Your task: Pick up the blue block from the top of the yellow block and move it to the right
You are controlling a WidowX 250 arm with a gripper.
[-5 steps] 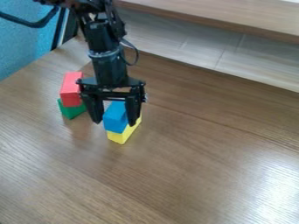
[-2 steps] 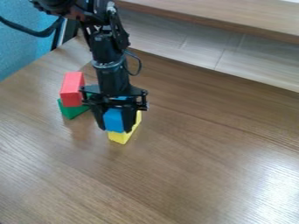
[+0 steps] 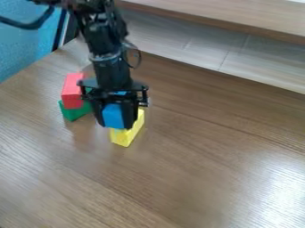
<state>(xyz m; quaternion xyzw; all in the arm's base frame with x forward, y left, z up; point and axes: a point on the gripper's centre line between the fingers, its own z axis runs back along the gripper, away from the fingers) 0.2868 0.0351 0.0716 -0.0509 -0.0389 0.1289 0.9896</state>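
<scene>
"What is the gripper doing?"

"The black two-finger gripper hangs from the robot arm, its fingers closed on the sides of a bright blue rectangular block."

"Where is that block?"

"Directly over a yellow rectangular block, which lies on the brown wood-grain counter, towards its far left corner. The blue one looks slightly tilted. Whether the two touch, I cannot tell."

"Anything beside them?"

"Yes, to the left in the view, a red rectangular block rests on a green block. The green one lies on the counter, partly covered by the red block and by the arm in front."

"And around the counter?"

"A textured blue surface stands past its left edge. Along the far edge runs a pale, wood-grained panel, with a brown ledge above."
</scene>
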